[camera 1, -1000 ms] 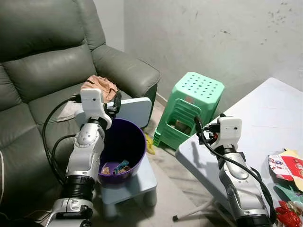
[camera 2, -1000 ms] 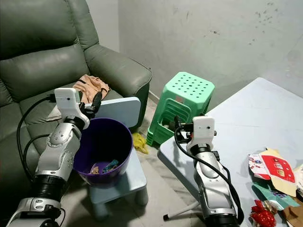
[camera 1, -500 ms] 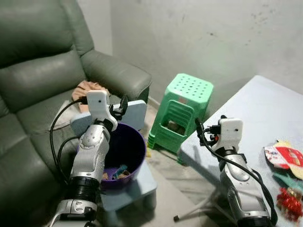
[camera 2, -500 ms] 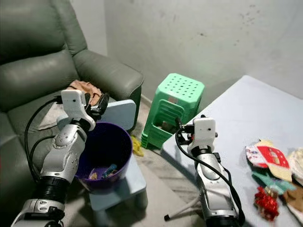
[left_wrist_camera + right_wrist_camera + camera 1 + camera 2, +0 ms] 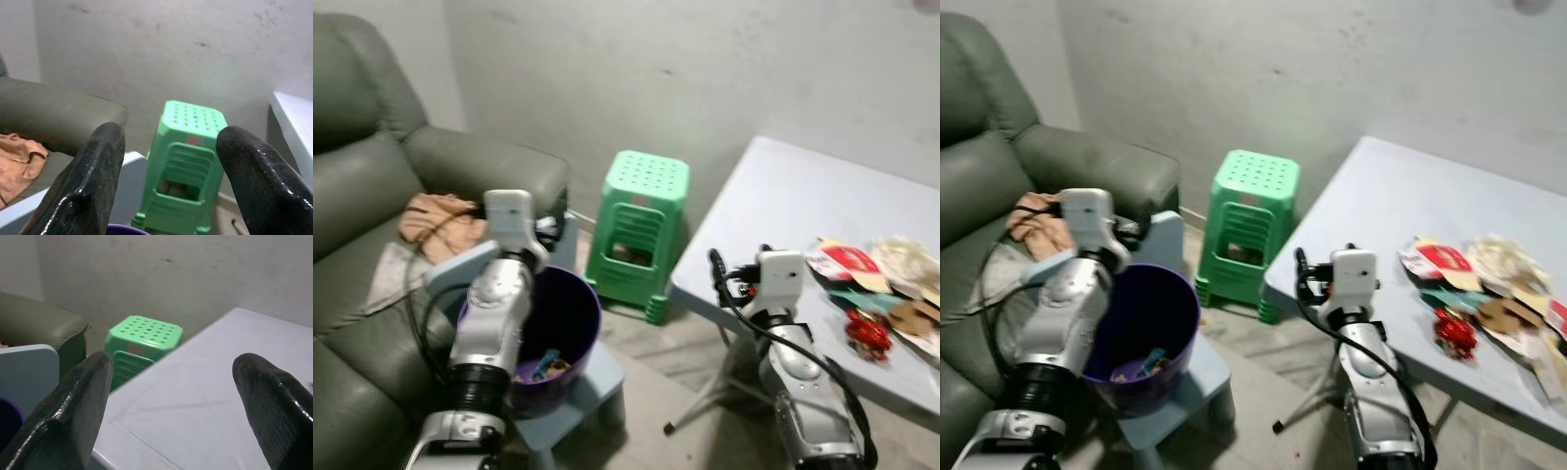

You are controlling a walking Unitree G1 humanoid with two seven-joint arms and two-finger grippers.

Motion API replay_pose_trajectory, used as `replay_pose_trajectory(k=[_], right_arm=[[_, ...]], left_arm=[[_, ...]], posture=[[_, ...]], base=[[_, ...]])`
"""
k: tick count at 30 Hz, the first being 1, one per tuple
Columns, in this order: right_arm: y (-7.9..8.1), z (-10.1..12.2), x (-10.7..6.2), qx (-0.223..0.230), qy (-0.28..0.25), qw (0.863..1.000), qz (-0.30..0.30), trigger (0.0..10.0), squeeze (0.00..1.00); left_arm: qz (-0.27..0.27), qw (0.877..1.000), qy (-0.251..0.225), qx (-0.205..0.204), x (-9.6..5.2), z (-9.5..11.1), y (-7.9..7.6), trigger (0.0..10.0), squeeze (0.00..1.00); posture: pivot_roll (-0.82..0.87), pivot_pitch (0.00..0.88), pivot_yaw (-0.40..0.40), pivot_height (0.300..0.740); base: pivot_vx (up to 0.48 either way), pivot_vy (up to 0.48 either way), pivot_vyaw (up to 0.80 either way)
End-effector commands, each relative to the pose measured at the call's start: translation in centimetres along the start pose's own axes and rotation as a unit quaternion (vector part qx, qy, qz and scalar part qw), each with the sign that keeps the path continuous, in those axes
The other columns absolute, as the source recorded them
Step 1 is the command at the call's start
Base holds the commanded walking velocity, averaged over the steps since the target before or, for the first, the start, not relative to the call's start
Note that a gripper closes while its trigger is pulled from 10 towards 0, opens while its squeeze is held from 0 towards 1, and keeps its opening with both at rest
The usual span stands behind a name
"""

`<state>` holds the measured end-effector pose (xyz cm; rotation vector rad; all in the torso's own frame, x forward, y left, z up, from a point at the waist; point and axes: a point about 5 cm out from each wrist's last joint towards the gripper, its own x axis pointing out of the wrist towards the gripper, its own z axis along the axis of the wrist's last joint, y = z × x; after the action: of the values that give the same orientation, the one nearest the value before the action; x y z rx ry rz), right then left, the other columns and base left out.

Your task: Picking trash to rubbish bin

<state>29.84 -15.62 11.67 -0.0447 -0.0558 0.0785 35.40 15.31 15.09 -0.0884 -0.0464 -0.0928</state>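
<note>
Holding nothing, purple bin point(image 5: 570, 313), trash pile point(image 5: 1489, 299) on table point(image 5: 1381, 211)

We see a glossy purple plastic bin point(image 5: 570, 311) on a pale blue child's chair point(image 5: 590, 377), a dark grey-green leather sofa point(image 5: 372, 176) with a peach-orange crumpled cloth point(image 5: 435, 217) on it, and a mint-green plastic stool point(image 5: 638, 227) with a dotted top. To the right, on the pale blue-grey tabletop point(image 5: 781, 208), we see red, teal and tan crumpled wrappers point(image 5: 871, 299), and the far wall point(image 5: 705, 69) is stained grey.
</note>
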Motion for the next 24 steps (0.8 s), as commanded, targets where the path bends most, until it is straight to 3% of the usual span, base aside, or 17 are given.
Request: replay_pose_trajectory(k=[1,9,19,24], right_arm=[[-1.0,0.5,0.0,-0.011,-0.008,1.000,-0.013,10.0,0.00],[-1.2,0.4,-0.3,-0.010,-0.004,1.000,-0.018,10.0,0.00],[-1.3,0.3,-0.4,-0.013,0.004,1.000,-0.021,10.0,0.00],[-1.2,0.4,-0.5,0.025,0.008,1.000,-0.010,10.0,0.00]], left_arm=[[-0.019,1.000,0.010,0.003,0.3,-0.2,-1.5,10.0,0.00],[-0.026,0.999,0.012,-0.015,0.2,-0.4,-1.7,10.0,0.00],[-0.029,0.999,0.042,0.010,0.3,-1.0,-1.9,10.0,0.00],[-0.043,0.997,0.061,0.008,0.2,-1.4,-2.2,10.0,0.00]], posture=[[-0.04,0.000,-0.059,0.740],[-0.05,0.000,-0.058,0.740],[-0.05,0.000,-0.057,0.740],[-0.05,0.000,-0.051,0.740]], base=[[0.000,0.000,-0.63],[0.000,0.000,-0.62],[0.000,0.000,-0.61],[0.000,0.000,-0.23]])
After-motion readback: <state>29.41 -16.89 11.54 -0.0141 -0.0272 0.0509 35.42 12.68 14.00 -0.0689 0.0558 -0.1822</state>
